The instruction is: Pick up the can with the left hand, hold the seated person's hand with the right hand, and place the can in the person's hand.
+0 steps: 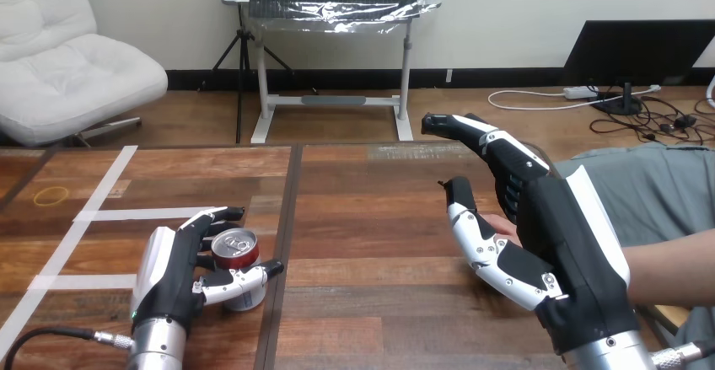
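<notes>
A red can (236, 249) with a silver top stands upright on the wooden table (379, 218) at the lower left. My left hand (169, 277) is at the can: its thumb (244, 279) lies across the can's near side and its nearly straight fingers (215, 217) reach along the far side. My right hand (548, 235) is raised at the right, open, fingers stretched up and to the left. The person's hand (502, 225) peeks out just behind its thumb, mostly hidden by my palm. Their forearm (674, 260) comes in from the right edge.
White tape strips (101, 214) cross the table's left part, and a yellow rubber band (52, 193) lies near the far left. A dark seam (282, 235) splits the tabletop just right of the can.
</notes>
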Controlling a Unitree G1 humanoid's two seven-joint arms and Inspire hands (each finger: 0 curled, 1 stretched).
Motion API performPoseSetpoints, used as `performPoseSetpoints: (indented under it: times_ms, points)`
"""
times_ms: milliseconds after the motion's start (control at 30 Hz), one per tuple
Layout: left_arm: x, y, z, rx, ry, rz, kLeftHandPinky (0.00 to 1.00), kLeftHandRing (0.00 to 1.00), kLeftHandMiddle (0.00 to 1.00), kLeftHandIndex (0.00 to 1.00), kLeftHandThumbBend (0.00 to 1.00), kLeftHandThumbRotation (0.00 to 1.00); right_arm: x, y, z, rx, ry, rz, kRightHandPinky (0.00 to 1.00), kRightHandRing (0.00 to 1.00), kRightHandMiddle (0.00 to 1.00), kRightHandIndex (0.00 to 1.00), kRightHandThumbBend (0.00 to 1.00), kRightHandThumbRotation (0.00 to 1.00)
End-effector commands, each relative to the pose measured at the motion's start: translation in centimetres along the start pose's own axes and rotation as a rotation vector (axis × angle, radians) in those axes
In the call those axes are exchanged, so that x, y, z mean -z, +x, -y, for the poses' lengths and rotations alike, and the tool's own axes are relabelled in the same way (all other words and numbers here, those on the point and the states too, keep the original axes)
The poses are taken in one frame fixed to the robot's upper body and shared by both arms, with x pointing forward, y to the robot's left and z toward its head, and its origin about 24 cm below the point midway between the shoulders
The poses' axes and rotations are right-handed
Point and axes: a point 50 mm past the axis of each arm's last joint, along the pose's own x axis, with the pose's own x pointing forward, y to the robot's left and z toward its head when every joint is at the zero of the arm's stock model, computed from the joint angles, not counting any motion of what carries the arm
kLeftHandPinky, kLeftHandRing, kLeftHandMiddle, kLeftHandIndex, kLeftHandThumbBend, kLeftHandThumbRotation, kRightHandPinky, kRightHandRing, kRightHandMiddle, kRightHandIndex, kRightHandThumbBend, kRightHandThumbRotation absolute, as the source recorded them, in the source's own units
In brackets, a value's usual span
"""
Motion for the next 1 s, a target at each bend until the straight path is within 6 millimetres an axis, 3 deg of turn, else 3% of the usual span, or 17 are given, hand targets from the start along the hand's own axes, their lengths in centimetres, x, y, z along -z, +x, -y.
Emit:
performPoseSetpoints:
  times_ms: [0, 400, 967]
  points:
    - [-1.13, 0.7, -0.34, -0.024, -0.007, 0.056, 0.59, 0.67, 0.73, 0.74, 0.85, 0.18, -1.48, 0.82, 0.58, 0.011, -0.019, 0.102, 1.0, 0.96, 0.84, 0.78, 0.03, 0.0]
    - [-1.13, 0.62, -0.45, -0.032, -0.026, 0.064, 0.62, 0.66, 0.69, 0.7, 0.77, 0.12, -1.48, 0.8, 0.62, 0.012, -0.02, 0.099, 1.0, 0.95, 0.84, 0.77, 0.04, 0.0]
    - [-1.39, 0.5, -0.63, -0.064, 0.0, 0.114, 0.42, 0.46, 0.51, 0.55, 0.7, 0.0, -1.38, 0.77, 0.69, 0.015, -0.014, 0.097, 1.0, 0.94, 0.83, 0.77, 0.07, 0.0]
